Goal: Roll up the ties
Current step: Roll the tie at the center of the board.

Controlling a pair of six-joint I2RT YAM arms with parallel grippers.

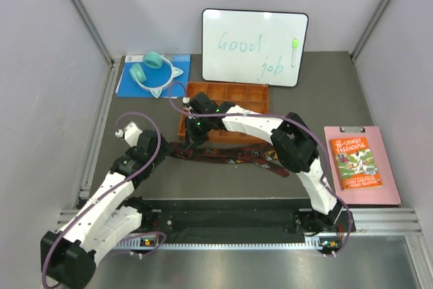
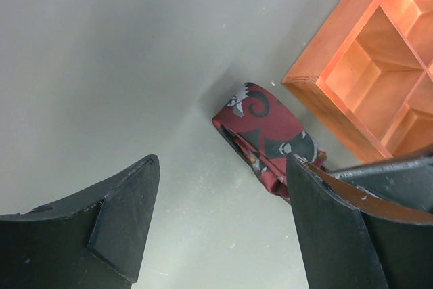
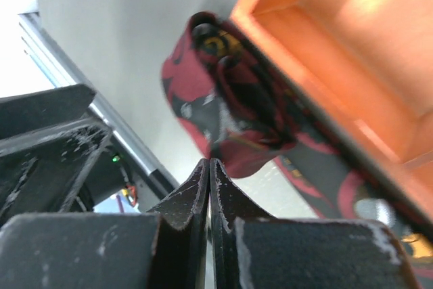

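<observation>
Here, my right fingers [image 3: 208, 167] are pressed flat together with nothing showing between them, close to the bunched left end of the tie [image 3: 223, 120] at the near left corner of the orange tray [image 3: 304, 52]. The tie stretches rightward along the tabletop [image 1: 203, 184], just beside the tray's near wall. My left fingers [image 2: 222, 164] hang spread apart, empty, above that end.

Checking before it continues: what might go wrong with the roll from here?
The coiled end of the tie sits by the corner of the orange tray, so the right gripper, shut beside it, may snag or nudge the tray. The left gripper is open, holding nothing, and most of the tie lies unrolled; the coil may unwind.
</observation>
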